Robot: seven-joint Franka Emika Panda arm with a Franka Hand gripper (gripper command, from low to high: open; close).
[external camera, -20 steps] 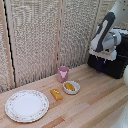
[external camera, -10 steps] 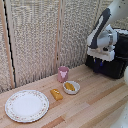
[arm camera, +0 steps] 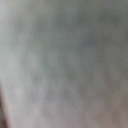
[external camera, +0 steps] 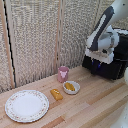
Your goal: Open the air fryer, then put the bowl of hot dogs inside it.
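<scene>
The black air fryer [external camera: 116, 64] stands on the wooden table at the exterior view's right. My white arm reaches down in front of it, and my gripper [external camera: 96, 63] hangs at its front face. The fingers are too small and dark against the fryer to tell open from shut. The handle is hidden behind my hand. The white bowl [external camera: 71, 88] with yellow-orange hot dogs [external camera: 70, 86] sits on the table, well to the exterior view's left of the gripper. The wrist view is only a grey blur.
A pink cup [external camera: 63, 74] stands just behind the bowl. An orange-yellow block [external camera: 56, 94] lies beside the bowl. A large patterned white plate [external camera: 27, 105] lies at the front left. A reed screen [external camera: 40, 40] backs the table.
My arm has moved toward the exterior view's left, along the front of the air fryer. The bowl, cup, block and plate have not moved.
</scene>
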